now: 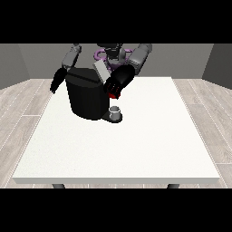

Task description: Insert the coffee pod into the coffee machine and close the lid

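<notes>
Wood-look plank flooring and plain grey walls surround a big white table [136,145], matte and faintly speckled, sitting on dark legs. From my remote seat I see the coffee machine [88,95] as a chunky black rounded block on the far-left part of the tabletop, with a flat grey lid [101,71] tilted up and back at its top, so it's open. A small grey cup [116,111] stands upright on the machine's dark base at its front right corner (short cylinder, lighter rim).

Over at the view's right, the hand [117,84] is black and glossy-ish, sitting just beside the machine's upper right edge, right below the raised lid, fingers curled downward. Right under those fingers I spot a red thing at the machine [113,94]. I can't tell if the fingers are clamped on anything. The red thing is the pod, just above the cup, but I can't tell which way it points or how its long axis runs.

At the view's left, the other hand [55,84] hangs beside the table's far-left edge, close to the machine; its fingers are too small for me to read.
</notes>
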Action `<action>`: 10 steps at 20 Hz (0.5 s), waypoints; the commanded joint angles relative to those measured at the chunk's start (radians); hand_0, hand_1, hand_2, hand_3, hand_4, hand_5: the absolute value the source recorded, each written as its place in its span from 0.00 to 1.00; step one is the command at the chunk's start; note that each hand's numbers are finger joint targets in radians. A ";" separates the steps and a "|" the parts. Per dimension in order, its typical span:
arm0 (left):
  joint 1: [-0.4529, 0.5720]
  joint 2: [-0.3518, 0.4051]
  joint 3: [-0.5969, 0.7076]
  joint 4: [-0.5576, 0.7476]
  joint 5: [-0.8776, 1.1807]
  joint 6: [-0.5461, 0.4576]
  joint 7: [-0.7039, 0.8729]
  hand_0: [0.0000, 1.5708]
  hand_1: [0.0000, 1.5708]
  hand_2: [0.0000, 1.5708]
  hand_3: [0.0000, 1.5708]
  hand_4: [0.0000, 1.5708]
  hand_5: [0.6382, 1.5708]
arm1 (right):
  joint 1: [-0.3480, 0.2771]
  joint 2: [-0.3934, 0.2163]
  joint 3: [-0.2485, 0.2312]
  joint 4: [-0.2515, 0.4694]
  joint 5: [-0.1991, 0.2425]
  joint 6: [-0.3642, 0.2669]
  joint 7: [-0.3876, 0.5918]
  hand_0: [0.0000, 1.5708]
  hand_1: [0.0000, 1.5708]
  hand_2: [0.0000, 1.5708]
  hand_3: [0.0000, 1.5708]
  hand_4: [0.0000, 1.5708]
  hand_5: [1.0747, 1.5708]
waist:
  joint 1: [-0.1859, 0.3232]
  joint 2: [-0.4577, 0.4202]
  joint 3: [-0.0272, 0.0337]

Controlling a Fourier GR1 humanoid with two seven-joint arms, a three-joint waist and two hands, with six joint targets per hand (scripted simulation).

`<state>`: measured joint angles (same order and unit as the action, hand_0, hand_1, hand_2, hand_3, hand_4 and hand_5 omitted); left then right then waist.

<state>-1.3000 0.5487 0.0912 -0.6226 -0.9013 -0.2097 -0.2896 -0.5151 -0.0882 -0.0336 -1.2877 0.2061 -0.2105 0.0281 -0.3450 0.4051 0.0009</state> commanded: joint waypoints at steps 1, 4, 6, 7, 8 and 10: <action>-0.021 -0.007 -0.004 -0.001 -0.024 0.028 0.040 0.00 0.00 0.40 0.32 0.00 1.00 | 0.013 0.002 -0.004 0.027 -0.005 0.007 -0.041 0.00 0.00 0.00 0.00 0.07 1.00 | -0.003 0.002 -0.0002; 0.044 -0.001 -0.002 0.012 -0.027 0.066 -0.015 0.00 0.00 0.36 0.30 0.00 1.00 | -0.020 -0.040 -0.048 0.001 -0.043 0.037 0.033 0.00 0.00 0.00 0.00 0.11 1.00 | 0.019 0.001 -0.0009; 0.031 0.021 0.001 0.011 -0.024 0.046 -0.041 0.00 0.00 0.33 0.28 0.00 1.00 | 0.049 0.003 0.009 -0.001 0.000 0.012 -0.001 0.00 0.00 0.00 0.00 0.10 1.00 | 0.024 -0.029 -0.0009; 0.018 -0.012 -0.017 -0.011 -0.030 0.034 -0.021 0.00 0.00 0.33 0.29 0.00 1.00 | 0.015 0.014 -0.042 0.046 -0.032 -0.017 -0.028 0.00 0.00 0.00 0.00 0.08 1.00 | 0.057 -0.020 -0.0003; 0.016 -0.014 0.007 0.018 -0.019 0.040 0.005 0.00 0.00 0.31 0.24 0.00 1.00 | 0.028 0.017 -0.003 0.014 -0.013 0.002 -0.013 0.00 0.00 0.00 0.00 0.09 1.00 | 0.027 -0.030 -0.0006; 0.017 -0.048 -0.019 0.012 -0.032 0.011 0.029 0.00 0.00 0.23 0.16 0.00 1.00 | 0.008 0.000 -0.031 0.044 -0.028 0.009 0.005 0.00 0.00 0.00 0.00 0.00 1.00 | 0.046 -0.065 -0.0003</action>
<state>-1.2885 0.5230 0.0829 -0.6182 -0.9216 -0.1859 -0.2886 -0.5023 -0.0839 -0.0525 -1.2650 0.1859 -0.2056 0.0268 -0.3153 0.3738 0.0026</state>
